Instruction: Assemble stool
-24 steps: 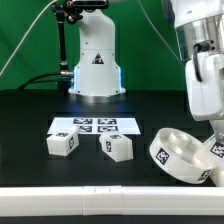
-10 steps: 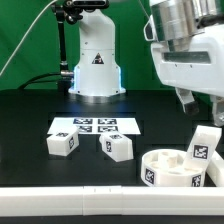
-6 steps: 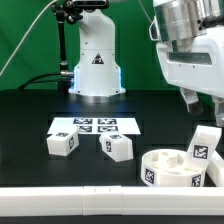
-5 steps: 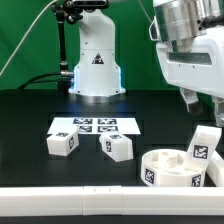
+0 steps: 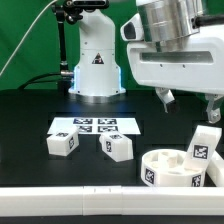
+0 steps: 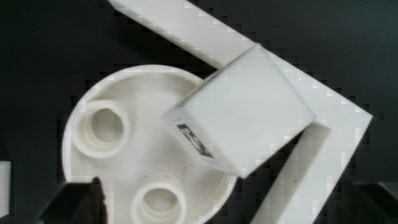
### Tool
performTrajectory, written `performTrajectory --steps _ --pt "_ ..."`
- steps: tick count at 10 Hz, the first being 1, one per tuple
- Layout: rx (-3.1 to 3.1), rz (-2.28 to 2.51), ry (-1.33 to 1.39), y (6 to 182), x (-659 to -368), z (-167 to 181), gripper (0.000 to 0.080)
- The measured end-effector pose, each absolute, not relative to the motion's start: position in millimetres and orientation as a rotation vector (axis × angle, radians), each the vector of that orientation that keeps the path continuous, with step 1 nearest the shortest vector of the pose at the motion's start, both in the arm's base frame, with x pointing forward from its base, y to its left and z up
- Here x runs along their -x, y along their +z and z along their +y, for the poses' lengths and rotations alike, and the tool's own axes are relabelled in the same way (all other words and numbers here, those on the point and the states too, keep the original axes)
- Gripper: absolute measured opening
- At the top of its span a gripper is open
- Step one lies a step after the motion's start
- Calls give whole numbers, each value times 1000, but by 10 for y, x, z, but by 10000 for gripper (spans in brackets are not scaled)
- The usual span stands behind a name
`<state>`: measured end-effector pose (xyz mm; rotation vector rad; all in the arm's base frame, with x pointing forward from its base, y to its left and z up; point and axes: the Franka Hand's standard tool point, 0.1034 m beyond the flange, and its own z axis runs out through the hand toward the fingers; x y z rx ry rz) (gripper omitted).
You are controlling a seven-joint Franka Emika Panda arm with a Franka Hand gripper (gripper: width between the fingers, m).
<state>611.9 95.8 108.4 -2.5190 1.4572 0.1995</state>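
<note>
The jaws stand wide apart, empty. Beneath them on the black desk [image 5: 30, 110] lies the round white plastic ring-shaped seat [image 5: 168, 166], a white blocky tagged leg [image 5: 203, 146] upright at its rim. A descent off-centre could topple that leg if it sits loosely.

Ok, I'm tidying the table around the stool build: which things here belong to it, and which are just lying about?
Stool parts:
- seat
- upright leg at the seat
- two loose legs

Not part of the stool:
- marker board
- bar
</note>
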Motion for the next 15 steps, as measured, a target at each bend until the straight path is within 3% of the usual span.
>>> performTrajectory --steps 4,9,10,12,15 --pt "2944 539 74 1067 -6118 715 649" --pt "3032 -40 14 1061 -6141 639 649" --pt "3057 -374 -17 1074 -6181 542 649" --pt "3056 -456 -21 1008 -6161 316 649" --pt "3059 -465 -24 955 -6117 283 649"
